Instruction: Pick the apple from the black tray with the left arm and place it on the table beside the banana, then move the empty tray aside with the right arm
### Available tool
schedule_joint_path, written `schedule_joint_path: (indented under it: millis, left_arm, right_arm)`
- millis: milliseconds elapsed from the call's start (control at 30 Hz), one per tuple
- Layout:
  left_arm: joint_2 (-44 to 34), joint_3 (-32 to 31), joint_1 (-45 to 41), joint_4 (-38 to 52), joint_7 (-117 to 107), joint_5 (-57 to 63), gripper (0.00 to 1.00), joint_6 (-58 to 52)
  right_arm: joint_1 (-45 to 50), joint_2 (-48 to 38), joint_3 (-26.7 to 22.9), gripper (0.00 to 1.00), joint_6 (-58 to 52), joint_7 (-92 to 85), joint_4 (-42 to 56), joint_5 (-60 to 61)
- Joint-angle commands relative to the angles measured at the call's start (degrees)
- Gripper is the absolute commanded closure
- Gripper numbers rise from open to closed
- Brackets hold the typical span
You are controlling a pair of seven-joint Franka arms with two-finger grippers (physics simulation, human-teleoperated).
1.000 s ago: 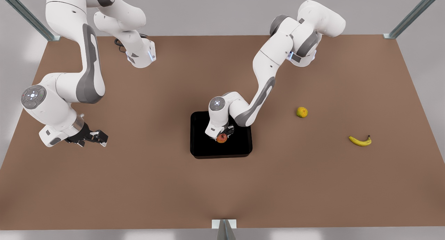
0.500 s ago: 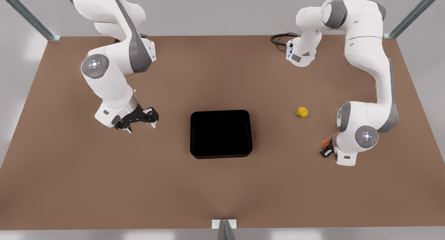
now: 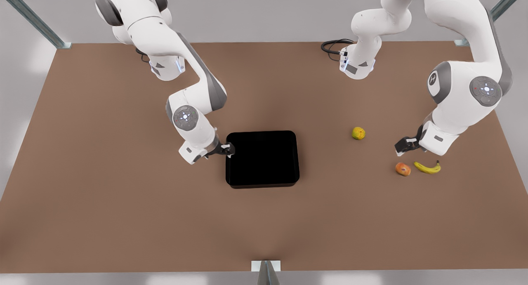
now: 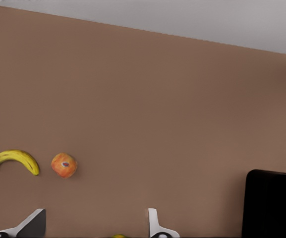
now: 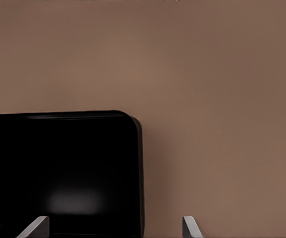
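The apple [image 3: 403,169] [image 4: 64,165] lies on the brown table [image 3: 123,202], just to the front view's left of the banana [image 3: 427,167] [image 4: 18,160], with a small gap between them. My left gripper [image 3: 402,147] [image 4: 93,225] hovers open and empty a little behind the apple. The black tray [image 3: 262,159] [image 5: 58,163] [image 4: 274,203] sits empty mid-table. My right gripper [image 3: 229,149] [image 5: 114,225] is open at the tray's edge on the front view's left, near its far corner, and the rim runs between its fingers.
A yellow-green round fruit [image 3: 358,133] rests between the tray and the banana, toward the back. A black cable [image 3: 332,45] loops beside the left arm's base. Metal frame posts [image 3: 491,17] stand at the table's corners, and a bracket [image 3: 266,268] sits at its front edge.
The left gripper has let go of the apple, which now lies beside the banana, and has drawn back and up. The right arm has swung in to the tray's edge.
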Motion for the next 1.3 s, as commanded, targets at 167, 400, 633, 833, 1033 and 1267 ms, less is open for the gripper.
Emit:
schedule_joint_path:
  millis: [167, 400, 633, 833, 1033, 1267]
  left_arm:
    - [3.89, 11.06, -8.93, 3.79, 12.96, -2.84, 0.0, -2.59]
    - [0.47, 11.71, -11.6, 0.01, 12.71, -2.31, 0.0, -2.68]
    - [0.82, 11.8, -12.04, 0.45, 9.11, -2.22, 0.0, -2.68]
    - [1.17, 12.06, -15.47, 0.45, 5.15, 0.15, 0.0, -2.77]
    - [1.69, 11.97, -15.64, 0.71, 5.15, 0.41, 0.0, -2.68]
    - [1.7, 11.88, -15.73, 0.71, 4.8, 0.32, 0.0, -2.94]
  right_arm:
    - [-0.18, 0.87, 3.46, 0.0, 8.52, 13.12, -4.75, 0.41]
    - [-0.36, 5.53, 3.81, 0.0, 10.98, 11.28, -5.55, -0.11]
    - [-0.36, 7.46, 3.81, 0.0, 11.33, 2.84, -7.3, -0.11]
    - [-0.18, 9.13, 4.25, 0.0, 18.98, 1.78, -10.47, -0.11]
    - [-0.27, 9.66, 4.34, 0.37, 20.65, 2.57, -10.82, 0.15]
    - [-0.36, 9.57, 4.52, 0.78, 20.03, 1.96, -10.73, 0.15]
